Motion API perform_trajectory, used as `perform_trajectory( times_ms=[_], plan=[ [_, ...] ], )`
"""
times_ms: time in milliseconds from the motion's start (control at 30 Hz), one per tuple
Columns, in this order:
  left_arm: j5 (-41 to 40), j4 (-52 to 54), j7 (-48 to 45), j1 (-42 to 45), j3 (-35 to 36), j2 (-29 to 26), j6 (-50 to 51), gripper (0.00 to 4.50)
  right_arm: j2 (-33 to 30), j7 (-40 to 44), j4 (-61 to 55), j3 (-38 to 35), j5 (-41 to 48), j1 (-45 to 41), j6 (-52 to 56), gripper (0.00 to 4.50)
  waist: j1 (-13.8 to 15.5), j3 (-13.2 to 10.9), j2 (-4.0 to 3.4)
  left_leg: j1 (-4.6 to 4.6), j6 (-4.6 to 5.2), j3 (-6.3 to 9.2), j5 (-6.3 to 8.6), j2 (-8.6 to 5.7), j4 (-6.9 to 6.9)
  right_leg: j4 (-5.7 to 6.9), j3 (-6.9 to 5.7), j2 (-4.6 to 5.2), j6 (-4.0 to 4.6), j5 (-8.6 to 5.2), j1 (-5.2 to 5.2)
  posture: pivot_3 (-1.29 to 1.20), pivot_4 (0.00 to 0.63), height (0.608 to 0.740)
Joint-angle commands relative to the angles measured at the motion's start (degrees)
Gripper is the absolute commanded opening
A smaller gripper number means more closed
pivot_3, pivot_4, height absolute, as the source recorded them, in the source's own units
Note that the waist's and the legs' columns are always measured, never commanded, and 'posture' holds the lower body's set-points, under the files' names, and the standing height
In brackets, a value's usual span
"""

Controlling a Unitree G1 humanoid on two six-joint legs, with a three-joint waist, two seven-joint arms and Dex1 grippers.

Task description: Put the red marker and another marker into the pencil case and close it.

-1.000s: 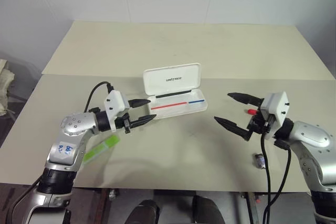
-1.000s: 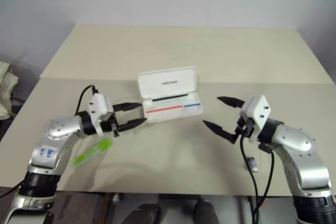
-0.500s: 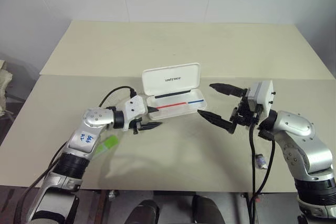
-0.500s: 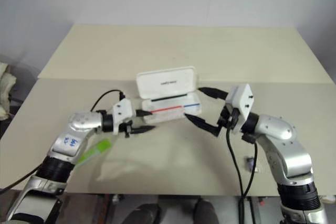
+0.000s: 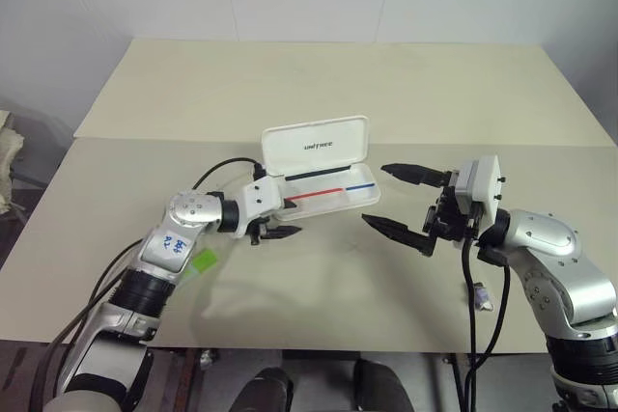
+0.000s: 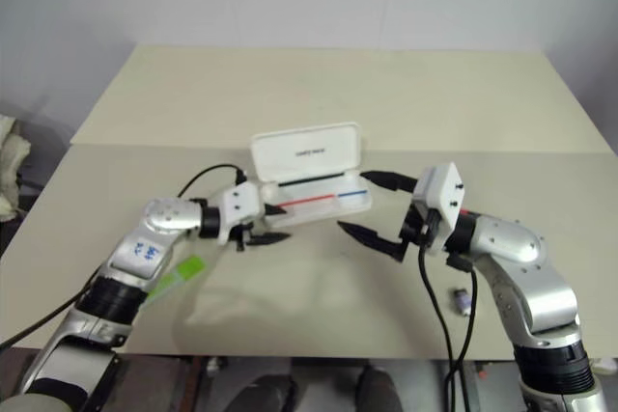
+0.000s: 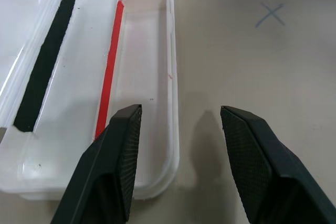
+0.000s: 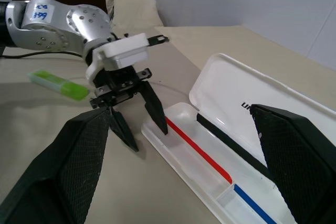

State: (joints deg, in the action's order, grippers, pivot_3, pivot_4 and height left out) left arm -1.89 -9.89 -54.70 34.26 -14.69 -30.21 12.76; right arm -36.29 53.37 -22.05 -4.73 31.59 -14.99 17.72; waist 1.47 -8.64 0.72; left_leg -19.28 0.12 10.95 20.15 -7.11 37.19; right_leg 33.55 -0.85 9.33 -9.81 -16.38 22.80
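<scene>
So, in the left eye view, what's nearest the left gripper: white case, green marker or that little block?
1. pencil case: right at the left gripper, one finger over its tray.
2. green marker: behind it, under the arm.
3. small block: far across, on the right.

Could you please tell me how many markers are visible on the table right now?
1: a lime-green marker lies on the table beside the left arm, outside the open pencil case. A red marker may be hidden behind the right arm.

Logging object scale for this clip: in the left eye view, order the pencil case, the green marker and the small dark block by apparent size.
1. The pencil case, open.
2. The green marker, partly hidden by the left arm.
3. The small dark block.
</scene>
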Motion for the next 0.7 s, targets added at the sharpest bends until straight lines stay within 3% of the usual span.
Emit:
perform_trajectory(
  times_ms=[33,200,300,500,700],
  plan=[
    [1.83,-0.90,-0.14,2.41,-1.38,0.31,1.84,2.52,-1.08,0.55,-0.80,-1.30,0.47,-1.12,-0.58,4.50,-0.04,0.00,0.01,0.00,0.00,-0.01,0.00,0.00,0.00,0.00,0.00,0.00,-0.01,0.01,0.00,0.00,0.150,0.740],
    [5.28,-3.76,-1.54,4.93,-5.27,0.49,3.74,2.52,-1.70,0.50,-0.30,-1.63,0.12,-2.58,-0.94,4.50,-0.07,0.00,0.01,0.01,0.00,-0.03,0.00,0.00,0.00,0.00,-0.01,0.00,-0.01,0.01,0.01,0.00,0.150,0.740],
    [6.33,-5.00,-1.63,5.98,-6.40,1.05,4.17,1.98,-1.91,0.51,0.06,-1.63,-0.05,-3.31,-1.14,4.50,0.01,0.03,0.06,0.02,0.00,-0.12,0.00,0.01,0.02,-0.01,0.00,0.00,-0.03,0.03,0.00,0.00,0.150,0.740],
    [8.45,-6.55,-0.86,6.57,-7.61,1.72,3.94,0.07,-2.11,0.44,0.35,-1.57,-0.24,-4.38,-1.16,4.50,0.20,0.10,0.15,0.05,0.00,-0.14,0.00,0.01,0.13,0.02,0.01,0.01,-0.04,0.13,-0.05,0.00,0.150,0.740],
    [7.54,-4.53,-1.25,5.60,-7.40,2.40,3.49,0.02,-2.36,0.58,0.50,-1.59,-0.21,-4.59,-0.98,4.50,0.32,0.12,0.18,0.06,0.01,-0.21,-0.02,0.01,0.35,-0.09,0.03,-0.01,-0.09,0.28,-0.22,0.00,0.150,0.740]
  ],
)
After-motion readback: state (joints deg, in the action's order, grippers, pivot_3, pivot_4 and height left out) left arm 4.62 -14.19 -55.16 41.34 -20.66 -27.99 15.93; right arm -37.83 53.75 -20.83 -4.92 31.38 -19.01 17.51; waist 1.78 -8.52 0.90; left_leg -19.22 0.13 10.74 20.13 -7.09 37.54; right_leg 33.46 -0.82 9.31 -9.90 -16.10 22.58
